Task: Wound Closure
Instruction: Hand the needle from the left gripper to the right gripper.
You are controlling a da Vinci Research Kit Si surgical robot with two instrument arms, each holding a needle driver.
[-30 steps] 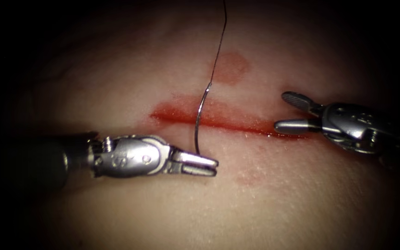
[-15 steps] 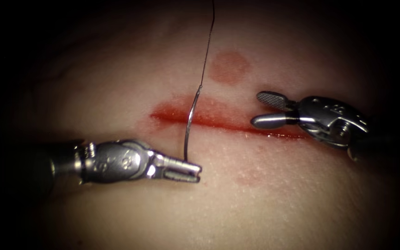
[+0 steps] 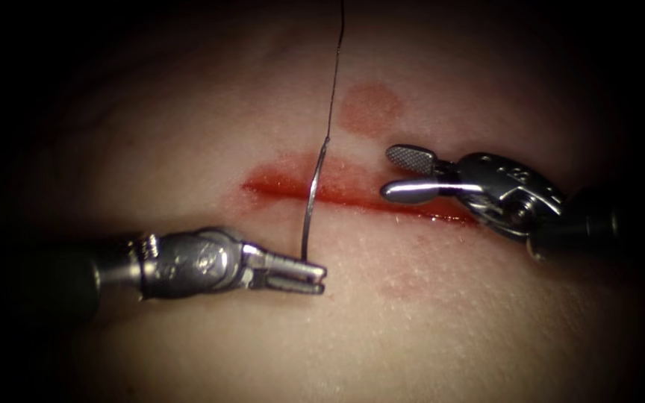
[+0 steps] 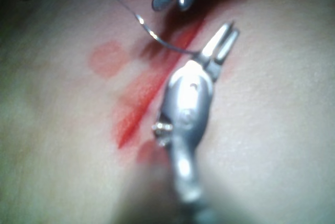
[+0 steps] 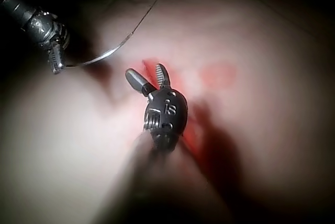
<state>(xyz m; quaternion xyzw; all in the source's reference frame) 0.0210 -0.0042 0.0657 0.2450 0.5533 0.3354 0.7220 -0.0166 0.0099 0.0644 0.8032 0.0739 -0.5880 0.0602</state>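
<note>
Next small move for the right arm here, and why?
Probably bring the right tool leftward to the needle's mid-curve. Its jaws are open and empty over the cut, while the left tool grips the needle at the end opposite the thread, free of the tissue.

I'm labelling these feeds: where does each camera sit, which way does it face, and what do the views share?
Endoscope view: above and in front of the cut, facing the tissue; left tool holds the needle near its tip end, clear of the tissue; right tool open, empty.
Left wrist view: near the left wrist, looking along its shaft at the left tool.
Right wrist view: near the right wrist, looking at the right tool.
All three share the needle, thread, cut and both tools.
</note>
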